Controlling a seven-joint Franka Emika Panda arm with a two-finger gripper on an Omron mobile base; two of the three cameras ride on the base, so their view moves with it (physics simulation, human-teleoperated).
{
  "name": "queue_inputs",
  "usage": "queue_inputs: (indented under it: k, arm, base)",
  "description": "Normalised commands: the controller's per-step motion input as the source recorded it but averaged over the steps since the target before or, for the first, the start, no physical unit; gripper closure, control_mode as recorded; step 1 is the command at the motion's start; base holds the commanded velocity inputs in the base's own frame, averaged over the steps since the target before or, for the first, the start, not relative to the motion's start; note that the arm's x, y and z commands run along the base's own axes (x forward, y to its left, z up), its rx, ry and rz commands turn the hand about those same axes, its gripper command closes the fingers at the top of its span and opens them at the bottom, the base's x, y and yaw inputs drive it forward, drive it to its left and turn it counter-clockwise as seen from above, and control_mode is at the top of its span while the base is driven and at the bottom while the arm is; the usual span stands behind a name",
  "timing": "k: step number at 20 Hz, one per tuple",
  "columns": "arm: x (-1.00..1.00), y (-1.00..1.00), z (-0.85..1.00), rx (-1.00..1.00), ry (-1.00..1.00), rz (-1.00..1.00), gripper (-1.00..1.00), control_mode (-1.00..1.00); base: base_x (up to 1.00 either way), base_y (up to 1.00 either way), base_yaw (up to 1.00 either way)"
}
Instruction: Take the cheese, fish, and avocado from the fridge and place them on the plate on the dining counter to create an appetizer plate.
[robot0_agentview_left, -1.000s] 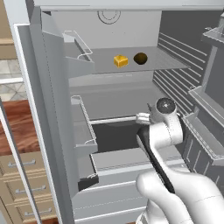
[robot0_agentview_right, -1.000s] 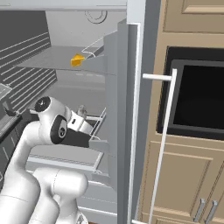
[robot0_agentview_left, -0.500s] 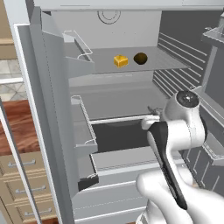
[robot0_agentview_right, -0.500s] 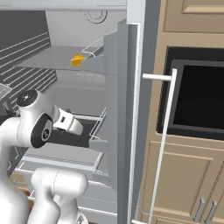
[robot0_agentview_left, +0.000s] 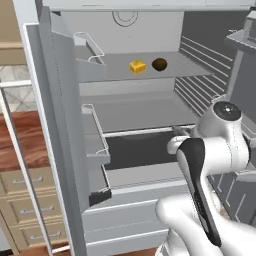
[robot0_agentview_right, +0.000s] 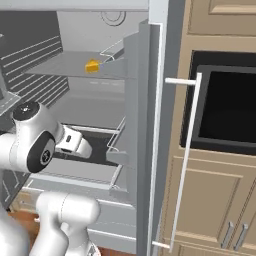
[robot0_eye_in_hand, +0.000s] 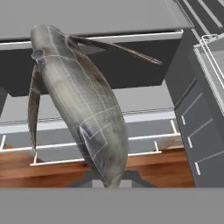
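Observation:
A long grey fish (robot0_eye_in_hand: 83, 105) shows in the hand view, and my gripper (robot0_eye_in_hand: 111, 183) is shut on its lower end. The fridge (robot0_agentview_left: 140, 107) stands open in front of me. On its upper shelf a yellow-orange cheese (robot0_agentview_left: 137, 66) sits beside a dark round avocado (robot0_agentview_left: 159, 64). From the right, the cheese (robot0_agentview_right: 91, 66) shows on that same shelf. My hand (robot0_agentview_right: 75, 142) sits low in front of the dark drawer opening, well below the shelf. The plate is out of view.
The left fridge door (robot0_agentview_left: 60, 125) with wire bins stands open, and the right door (robot0_agentview_right: 145, 100) with its white bar handle (robot0_agentview_right: 187, 150) is edge-on. A beige cabinet with a black microwave (robot0_agentview_right: 225, 110) is to the right. A reddish-brown wood surface (robot0_agentview_left: 22, 142) lies left of the door.
The arm has swung back out of the fridge's lower compartment, with its elbow moving toward the right door bins. The gripper stays shut on the fish. Cheese and avocado have not moved.

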Motion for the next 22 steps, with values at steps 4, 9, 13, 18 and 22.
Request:
queue_inputs:
  k: [4, 9, 13, 18, 22]
  arm:
    - [0.00, 0.00, 0.00, 0.00, 0.00, 0.00, 1.00, 1.00]
    - [0.00, 0.00, 0.00, 0.00, 0.00, 0.00, 1.00, 1.00]
    - [0.00, 0.00, 0.00, 0.00, 0.00, 0.00, 1.00, 1.00]
    - [0.00, 0.00, 0.00, 0.00, 0.00, 0.00, 1.00, 1.00]
    - [0.00, 0.00, 0.00, 0.00, 0.00, 0.00, 1.00, 1.00]
  base:
    - [-0.89, 0.01, 0.17]
    - [-0.90, 0.03, 0.43]
    - [-0.95, -0.03, 0.62]
    - [-0.97, -0.34, 0.67]
    - [-0.79, -0.25, 0.69]
